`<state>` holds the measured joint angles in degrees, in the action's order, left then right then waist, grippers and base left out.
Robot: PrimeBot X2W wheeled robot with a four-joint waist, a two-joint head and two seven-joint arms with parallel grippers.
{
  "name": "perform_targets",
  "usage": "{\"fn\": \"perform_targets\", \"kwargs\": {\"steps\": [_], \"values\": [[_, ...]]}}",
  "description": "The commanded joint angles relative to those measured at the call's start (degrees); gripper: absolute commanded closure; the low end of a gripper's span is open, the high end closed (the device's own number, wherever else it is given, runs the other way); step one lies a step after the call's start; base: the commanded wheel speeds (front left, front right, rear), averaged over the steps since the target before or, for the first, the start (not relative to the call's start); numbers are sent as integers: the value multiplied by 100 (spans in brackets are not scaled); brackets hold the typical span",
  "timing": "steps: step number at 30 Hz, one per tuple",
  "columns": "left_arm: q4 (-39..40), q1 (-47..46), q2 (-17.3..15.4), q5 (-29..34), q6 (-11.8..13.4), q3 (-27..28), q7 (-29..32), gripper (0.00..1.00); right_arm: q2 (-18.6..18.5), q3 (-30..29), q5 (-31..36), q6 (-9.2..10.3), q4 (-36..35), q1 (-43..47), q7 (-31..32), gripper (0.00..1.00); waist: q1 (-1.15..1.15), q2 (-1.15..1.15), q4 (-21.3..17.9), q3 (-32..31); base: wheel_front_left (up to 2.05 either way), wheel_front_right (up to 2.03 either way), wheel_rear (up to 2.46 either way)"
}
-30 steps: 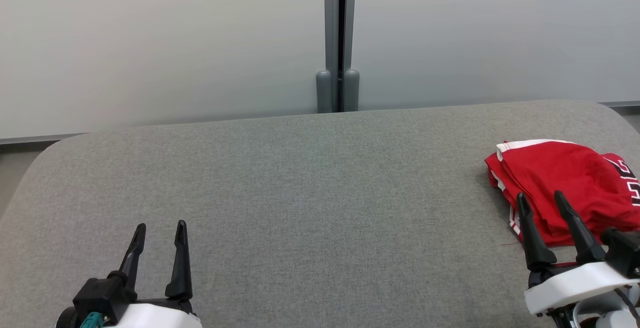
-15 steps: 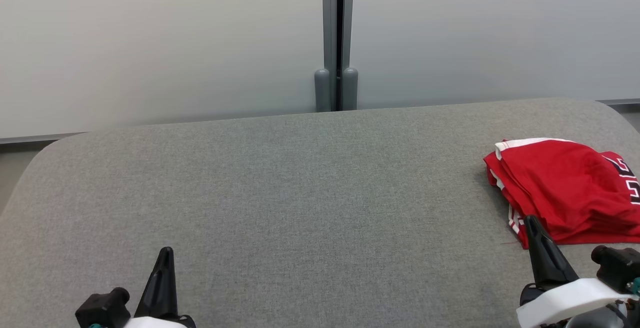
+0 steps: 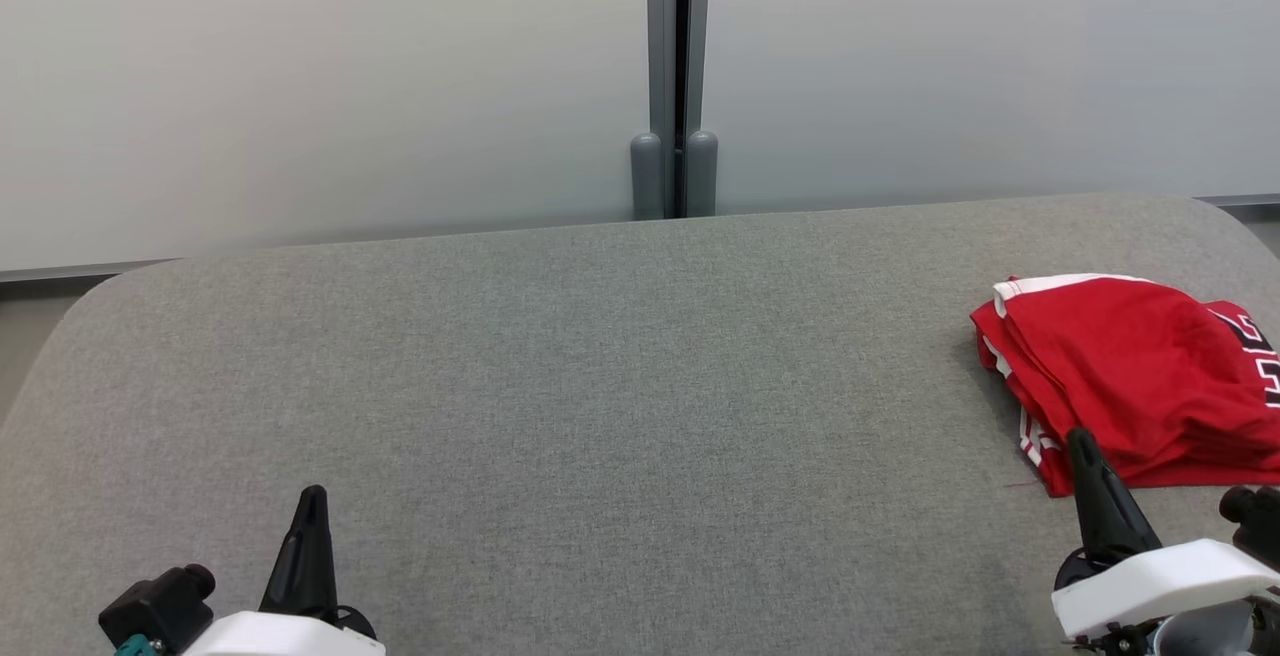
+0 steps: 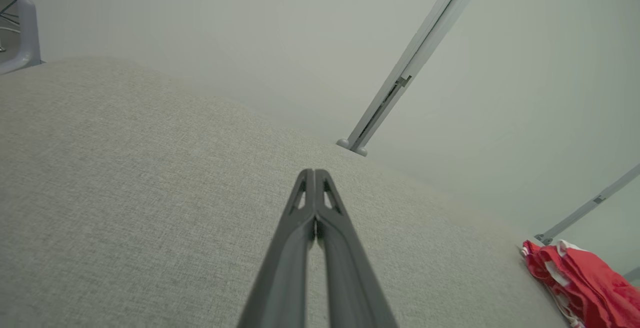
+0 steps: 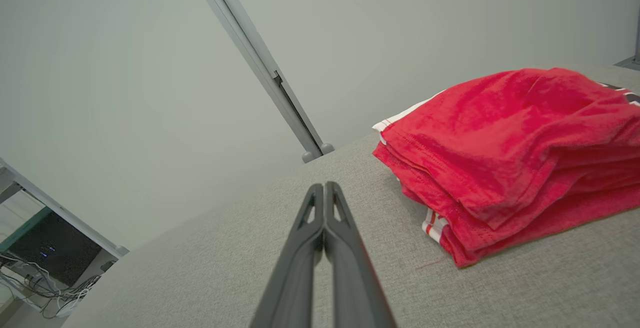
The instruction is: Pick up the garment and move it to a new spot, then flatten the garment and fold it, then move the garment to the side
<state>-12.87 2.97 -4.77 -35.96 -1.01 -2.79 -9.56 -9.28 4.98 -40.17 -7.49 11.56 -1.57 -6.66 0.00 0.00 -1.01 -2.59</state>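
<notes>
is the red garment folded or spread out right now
Folded: the red garment sits as a compact bundle on the grey padded table, with several layered edges stacked along its near side.

Here's the left gripper [image 3: 312,496]: dark, matte fingers [image 3: 300,566] narrowing to a sharp tip. Behind them sits a glossy white shell [image 3: 290,636] and a stubby black knob [image 3: 160,604]. There's a flash of teal [image 3: 128,646] at the very edge, possibly a connector, hard to say. Over to the right gripper [image 3: 1082,438]: same black taper, same smooth white casing [image 3: 1160,576], another rounded black block [image 3: 1255,516] beside it. From the wrist cameras, each charcoal finger shows a slim triangular cut-out [image 4: 300,199] just below its tip.
</notes>
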Motion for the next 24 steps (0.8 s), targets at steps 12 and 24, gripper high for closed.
{"fn": "perform_targets", "kwargs": {"steps": [12,24], "values": [[48,-351,9,-1083,-151,209,293,100,80,-256,-1011,0,-21,-230,256,100,0,0,12,33,0,0,0],[23,-461,38,-1846,-237,333,515,100,171,-410,-1717,0,23,-275,436,100,0,0,23,61,0,0,0]]}}
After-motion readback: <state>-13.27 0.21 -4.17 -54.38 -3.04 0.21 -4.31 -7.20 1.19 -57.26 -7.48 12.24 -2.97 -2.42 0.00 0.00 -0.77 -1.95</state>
